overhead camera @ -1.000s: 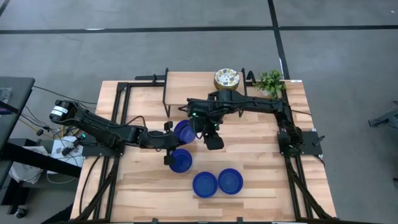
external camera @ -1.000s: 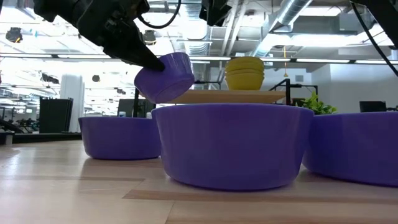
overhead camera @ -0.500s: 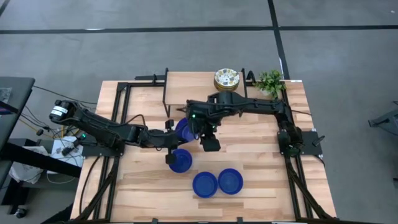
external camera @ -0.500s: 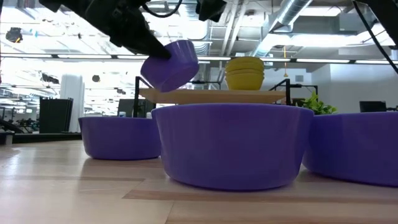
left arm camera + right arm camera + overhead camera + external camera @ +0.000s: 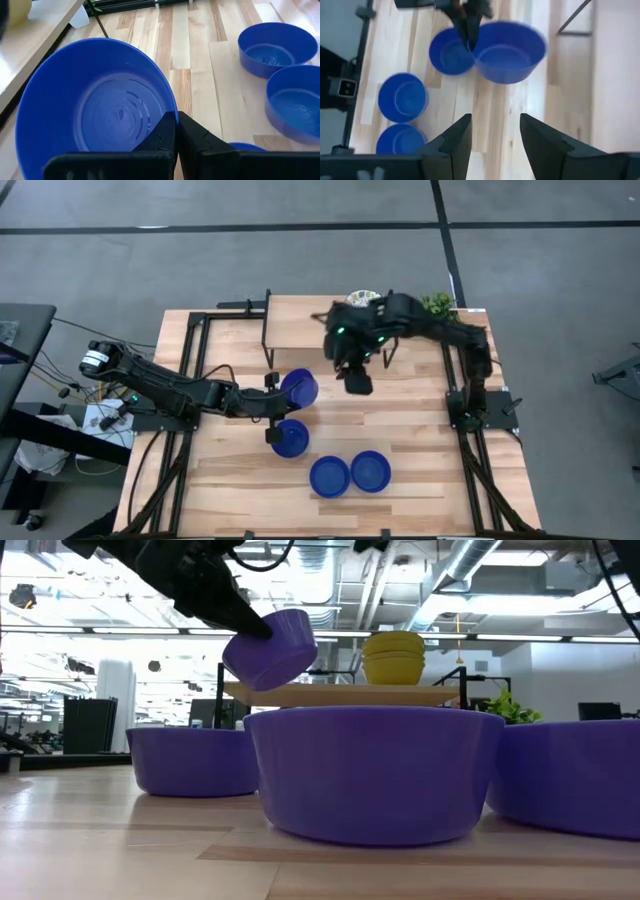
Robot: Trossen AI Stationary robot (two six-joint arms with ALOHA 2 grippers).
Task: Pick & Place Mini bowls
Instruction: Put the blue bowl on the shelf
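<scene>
My left gripper (image 5: 277, 395) is shut on a cobalt blue mini bowl (image 5: 299, 387), held above the table's middle; the bowl shows tilted in the low view (image 5: 270, 648). Three more blue bowls stand on their bases on the table (image 5: 290, 438) (image 5: 329, 476) (image 5: 370, 471). A stack of yellowish floral bowls (image 5: 393, 657) stands on the raised wooden shelf (image 5: 340, 695) at the far side; in the high view my right arm hides most of the stack. My right gripper (image 5: 357, 382) is open and empty, in the air to the right of the held bowl. My left gripper pinches the held bowl's rim (image 5: 171, 106) with one finger (image 5: 164, 134) inside the bowl and one (image 5: 195, 136) outside. The fingers come from the table's left, slanting down. The bowl is lifted clear of the table and tilted.
A small green plant (image 5: 434, 308) stands at the far right corner. Black frame rails (image 5: 195, 360) run along the table's left and right sides. Bare wood (image 5: 420, 430) lies to the right of the blue bowls.
My right gripper has risen and drawn away from the held bowl toward the table's far right. My left gripper has lifted the blue bowl a little higher, and the bowl stays tilted.
</scene>
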